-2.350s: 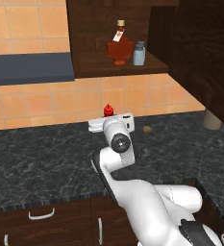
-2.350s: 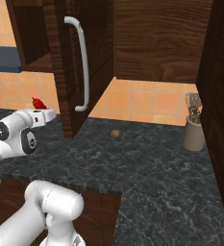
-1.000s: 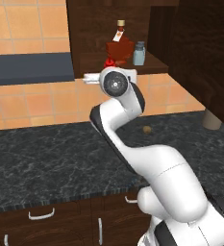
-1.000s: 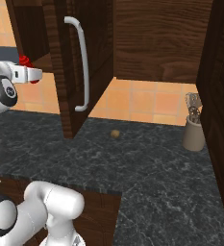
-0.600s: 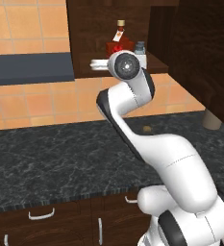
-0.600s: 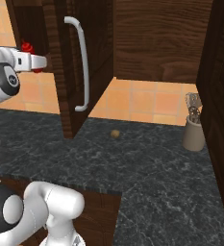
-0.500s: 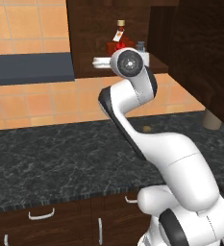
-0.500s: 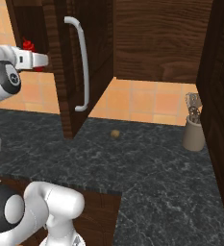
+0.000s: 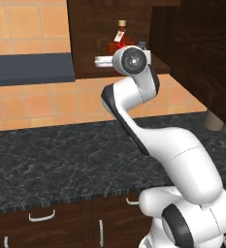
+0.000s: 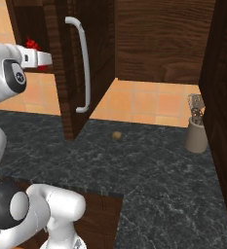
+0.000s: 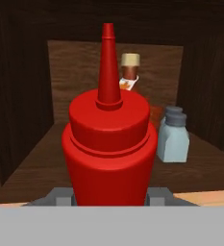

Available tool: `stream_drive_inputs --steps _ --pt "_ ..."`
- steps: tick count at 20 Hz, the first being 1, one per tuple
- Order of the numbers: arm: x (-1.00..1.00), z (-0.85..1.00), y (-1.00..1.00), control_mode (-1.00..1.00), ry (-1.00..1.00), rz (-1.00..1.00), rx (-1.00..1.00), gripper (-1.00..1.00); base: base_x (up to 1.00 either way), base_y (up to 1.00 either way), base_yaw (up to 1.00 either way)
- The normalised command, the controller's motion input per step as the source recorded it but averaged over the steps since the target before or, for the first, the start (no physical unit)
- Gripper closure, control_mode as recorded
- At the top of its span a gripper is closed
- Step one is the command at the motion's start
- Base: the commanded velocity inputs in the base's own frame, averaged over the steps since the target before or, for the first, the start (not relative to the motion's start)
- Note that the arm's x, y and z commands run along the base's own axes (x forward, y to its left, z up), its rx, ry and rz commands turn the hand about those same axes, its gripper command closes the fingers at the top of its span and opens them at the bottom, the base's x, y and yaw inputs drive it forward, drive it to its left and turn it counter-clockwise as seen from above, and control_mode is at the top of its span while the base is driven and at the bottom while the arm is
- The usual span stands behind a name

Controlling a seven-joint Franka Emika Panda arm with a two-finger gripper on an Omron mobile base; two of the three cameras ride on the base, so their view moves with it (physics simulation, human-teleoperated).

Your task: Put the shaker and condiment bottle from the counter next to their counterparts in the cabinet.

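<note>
Red bottle (image 11: 108, 149): standing upright, jaws clamping its lower body; cabinet shelf (image 11: 46, 158) lying straight ahead; flask (image 11: 130, 72) and shaker (image 11: 173, 137) sitting beyond, slightly right.

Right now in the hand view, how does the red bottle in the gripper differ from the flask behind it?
The condiment bottle is all red with a pointed nozzle; the flask is red-brown with a pale stopper. The bottle is held in the gripper outside the cabinet; the flask stands at the back of the shelf. Both are upright.
</note>
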Motion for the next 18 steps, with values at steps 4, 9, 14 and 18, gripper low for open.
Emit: stream_drive_inputs --steps 4,9,14,18 --pt "0.21 0.0 0.0 -1.0 0.02 0.0 0.0 1.0 0.0 0.0 0.0" --pt "0.01 -0.04 -0.01 -1.0 0.0 0.0 0.02 1.0 0.0 0.0 0.0" --pt "0.0 0.0 -0.08 -1.0 0.0 0.0 0.06 1.0 0.0 0.0 0.0" --pt "0.05 -0.07 -0.09 -1.0 0.0 0.01 0.03 1.0 0.0 0.0 0.0"
